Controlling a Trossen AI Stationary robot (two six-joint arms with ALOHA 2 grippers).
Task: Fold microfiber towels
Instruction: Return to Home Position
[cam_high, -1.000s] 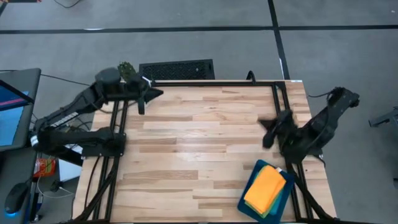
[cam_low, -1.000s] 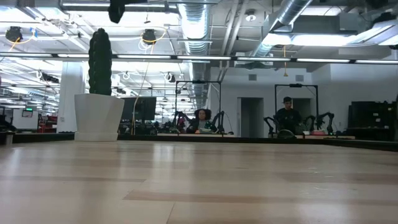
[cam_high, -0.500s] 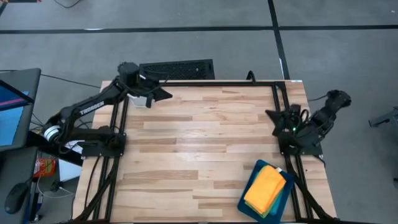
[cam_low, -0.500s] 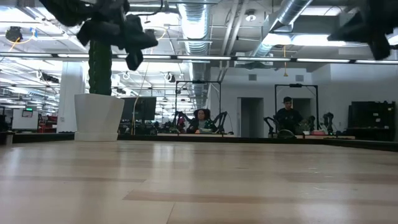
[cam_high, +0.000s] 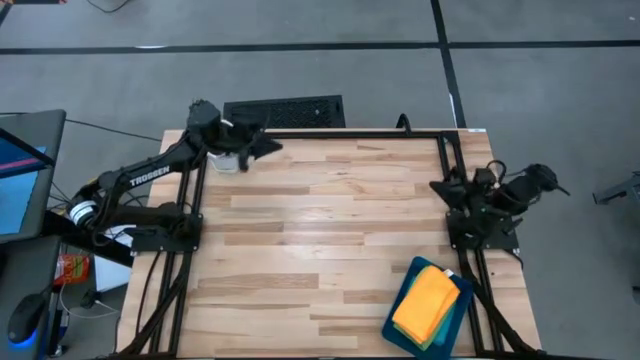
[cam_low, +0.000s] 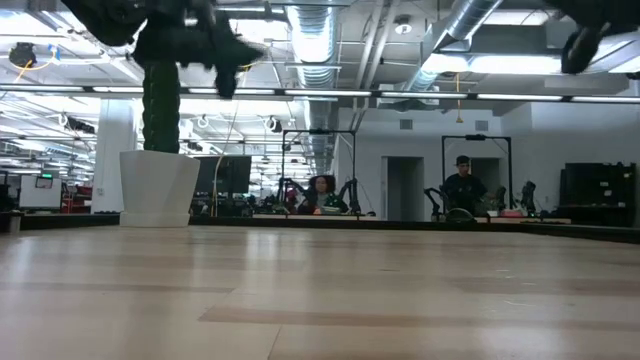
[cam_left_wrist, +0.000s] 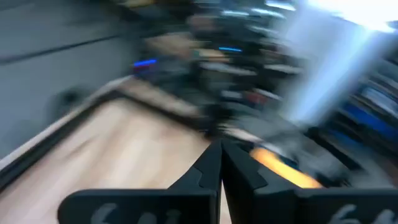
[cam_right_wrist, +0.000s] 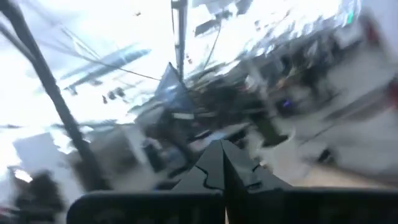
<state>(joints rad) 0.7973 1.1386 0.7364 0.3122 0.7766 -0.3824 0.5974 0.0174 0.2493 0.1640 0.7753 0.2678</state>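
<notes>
The wooden tabletop (cam_high: 320, 230) lies mostly bare between two dark arms drawn in at its sides. The left arm (cam_high: 150, 175) stretches along the left edge from its base, its forearm angled toward the upper left corner as seen from above. The right arm (cam_high: 505, 195) is hunched tightly over its base at the right edge, elbow pushed out past the table. A dark teal tray (cam_high: 463, 300) sits tilted at the lower right corner. In it lies the folded orange towel (cam_high: 428, 302), topmost of a stack, with a sliver of green towel (cam_high: 441, 326) under it. The left gripper (cam_high: 265, 146) hangs above the upper left corner, fingers pressed together on nothing. The right gripper (cam_high: 440, 186) points inward over the right edge, likewise closed and empty.
</notes>
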